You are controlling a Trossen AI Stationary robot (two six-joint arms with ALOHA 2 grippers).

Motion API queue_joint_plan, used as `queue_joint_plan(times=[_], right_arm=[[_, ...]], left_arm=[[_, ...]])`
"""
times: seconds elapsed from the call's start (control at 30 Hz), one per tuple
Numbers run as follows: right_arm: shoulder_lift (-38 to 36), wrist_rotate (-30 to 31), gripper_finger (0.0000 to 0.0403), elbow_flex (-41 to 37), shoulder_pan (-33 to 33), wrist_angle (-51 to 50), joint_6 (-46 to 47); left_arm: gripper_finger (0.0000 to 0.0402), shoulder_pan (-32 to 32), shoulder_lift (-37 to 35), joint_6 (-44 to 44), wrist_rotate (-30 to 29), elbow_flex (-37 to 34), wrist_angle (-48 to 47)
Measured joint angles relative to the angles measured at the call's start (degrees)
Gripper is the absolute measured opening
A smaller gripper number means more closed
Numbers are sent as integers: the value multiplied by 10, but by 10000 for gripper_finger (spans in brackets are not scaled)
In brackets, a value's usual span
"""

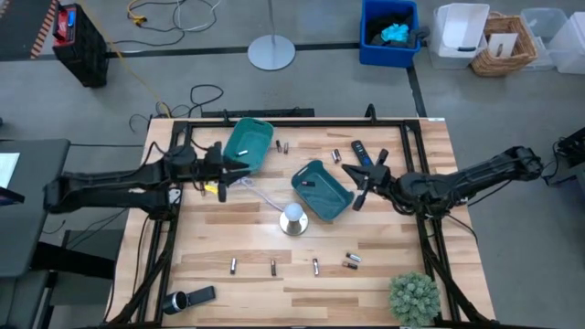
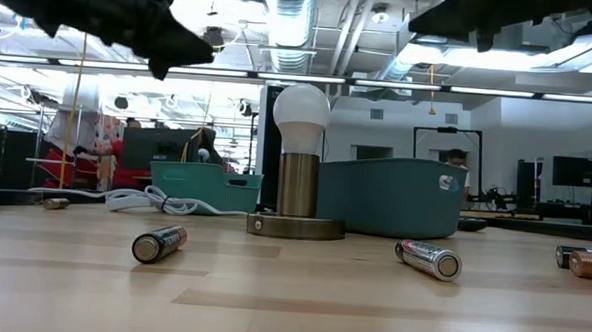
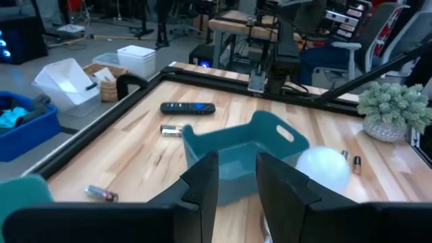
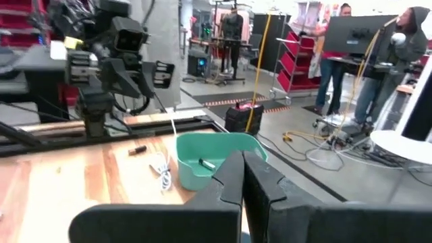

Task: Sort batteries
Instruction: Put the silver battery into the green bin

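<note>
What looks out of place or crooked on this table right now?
Both teal bins sit askew: the left bin and the middle bin are each turned at an angle to the table edges. Batteries lie scattered loose, such as one near the front. A lamp with a round bulb stands among them.

High cam looks straight down on the whole table (image 1: 302, 279); low cam sits at tabletop level, close up. Both catch the lamp (image 1: 293, 217) and bin (image 2: 395, 195).
</note>
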Motion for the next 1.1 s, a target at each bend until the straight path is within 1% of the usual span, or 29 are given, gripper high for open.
queue_joint_plan(times=[0.2,0.37,0.43,0.57,0.77,0.83,0.93,1.1], right_arm=[[48,0,23,19,-44,2,30],[103,-27,23,85,-92,-19,34],[126,-45,23,128,-113,-55,39],[176,-73,23,225,-158,-173,80],[249,-149,23,352,-209,-333,121],[269,-169,23,379,-215,-370,125],[285,-172,23,400,-208,-405,125],[276,-170,23,403,-181,-409,125]], left_arm=[[93,0,-18,2,0,-29,4],[93,0,-15,10,0,-44,3],[93,0,-15,14,0,-48,1],[93,0,-16,18,0,-48,4],[93,0,-21,18,0,-48,-14],[93,0,-21,24,0,-48,-16],[93,0,-21,35,0,-48,-15],[93,0,-21,48,0,-48,-12]])
